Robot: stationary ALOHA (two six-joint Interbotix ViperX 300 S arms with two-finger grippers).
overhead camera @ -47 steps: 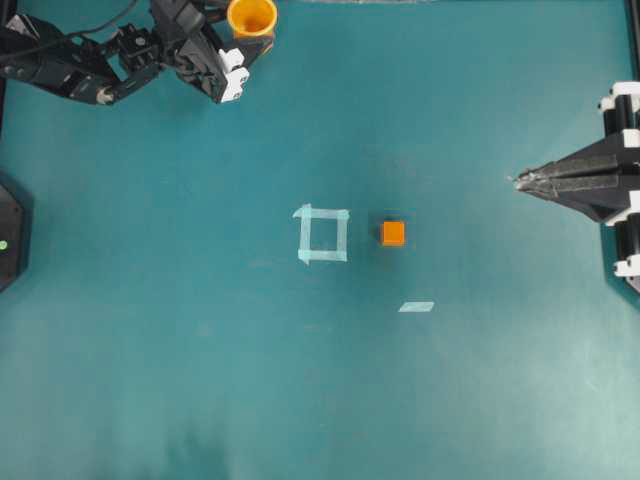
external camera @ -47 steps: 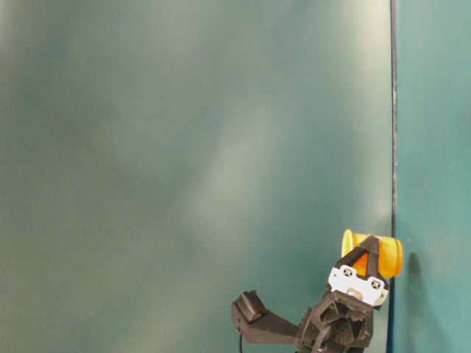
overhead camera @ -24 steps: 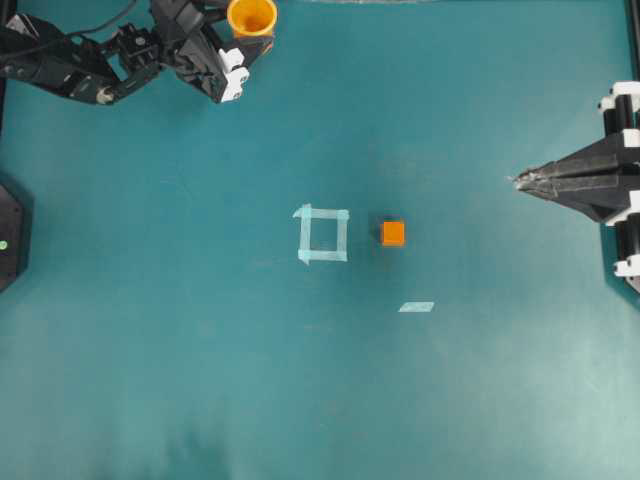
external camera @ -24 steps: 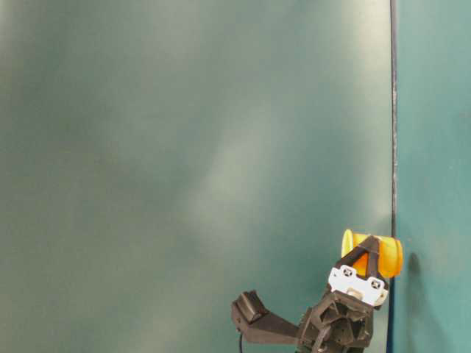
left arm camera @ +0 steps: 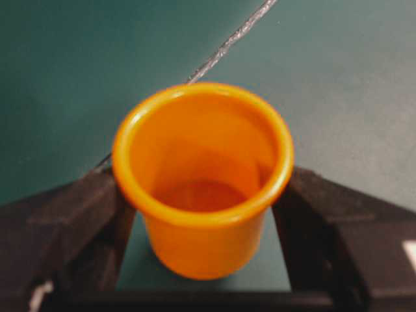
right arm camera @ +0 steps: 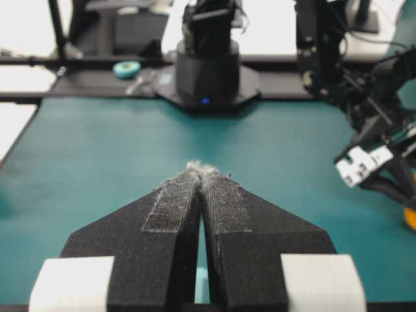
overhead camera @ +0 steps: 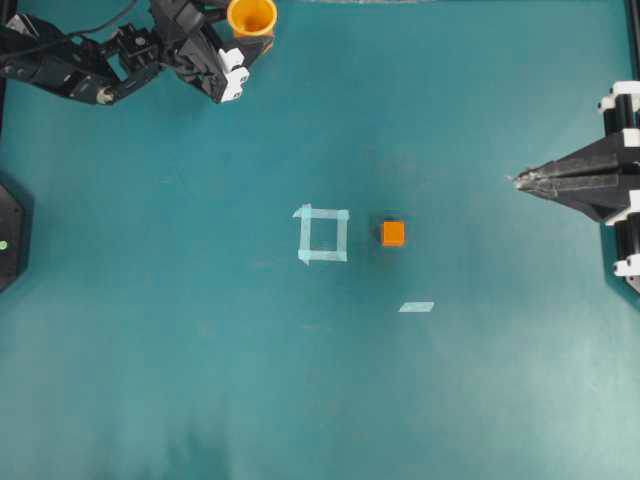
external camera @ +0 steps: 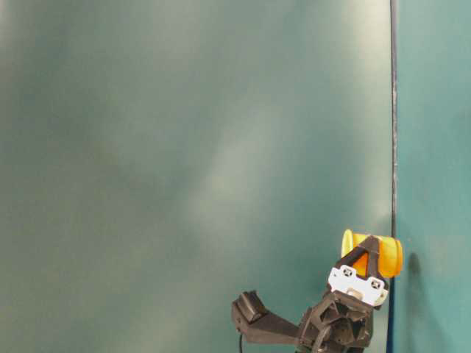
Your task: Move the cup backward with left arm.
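The orange-yellow cup (overhead camera: 252, 15) stands upright at the far edge of the teal table, left of centre. My left gripper (overhead camera: 250, 27) reaches in from the upper left, one black finger on each side of the cup. In the left wrist view the cup (left arm camera: 203, 175) fills the gap and its rim touches both fingers (left arm camera: 71, 221). From table level the cup (external camera: 381, 255) sits behind the gripper's white trim block. My right gripper (overhead camera: 517, 181) rests at the right edge, shut and empty, its pads (right arm camera: 175, 201) pressed together.
A small orange cube (overhead camera: 393, 233) lies near the table's middle, beside a square of pale tape (overhead camera: 323, 234). A short tape strip (overhead camera: 416, 307) lies nearer the front. A black base (overhead camera: 8, 235) sits at the left edge.
The left gripper and the cup have stayed still. The right arm has not moved.
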